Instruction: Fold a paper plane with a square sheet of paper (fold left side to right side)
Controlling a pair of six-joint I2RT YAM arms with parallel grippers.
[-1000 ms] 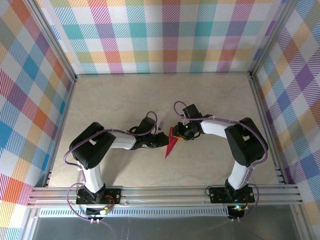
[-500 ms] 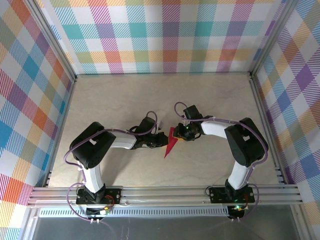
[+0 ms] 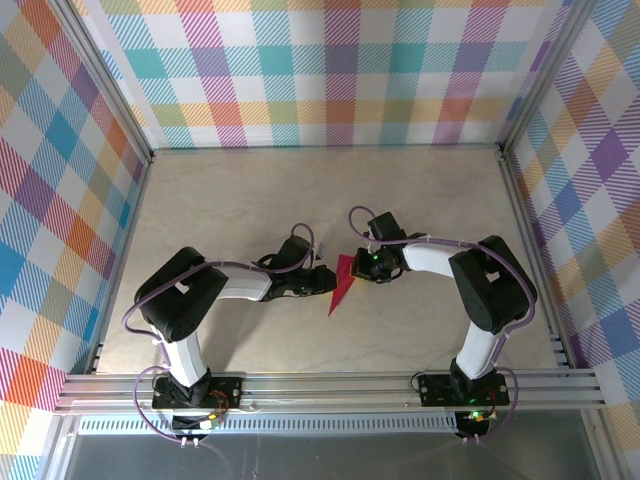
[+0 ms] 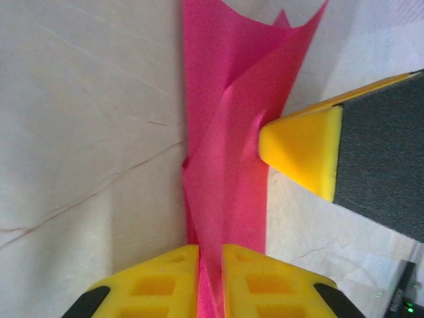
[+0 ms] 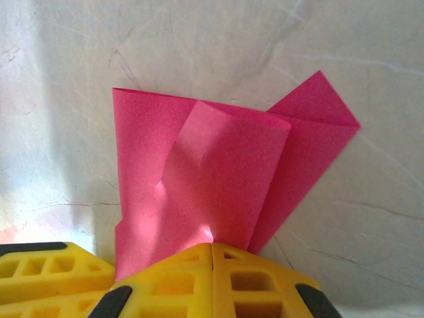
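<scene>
Pink paper plane (image 3: 343, 283), half-folded, lies mid counter (image 3: 420, 190) btw the arms. Left claw (image 4: 210, 278) still part open around it, right claw (image 5: 212, 278) pinches it. Thin, light, floppy, prob tears easily; best held at creased edges.

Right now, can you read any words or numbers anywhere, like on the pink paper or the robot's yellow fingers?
None: there is nothing to read. The pink paper is plain, the left gripper and right gripper bear no marks, and the checked walls are just coloured squares.
</scene>
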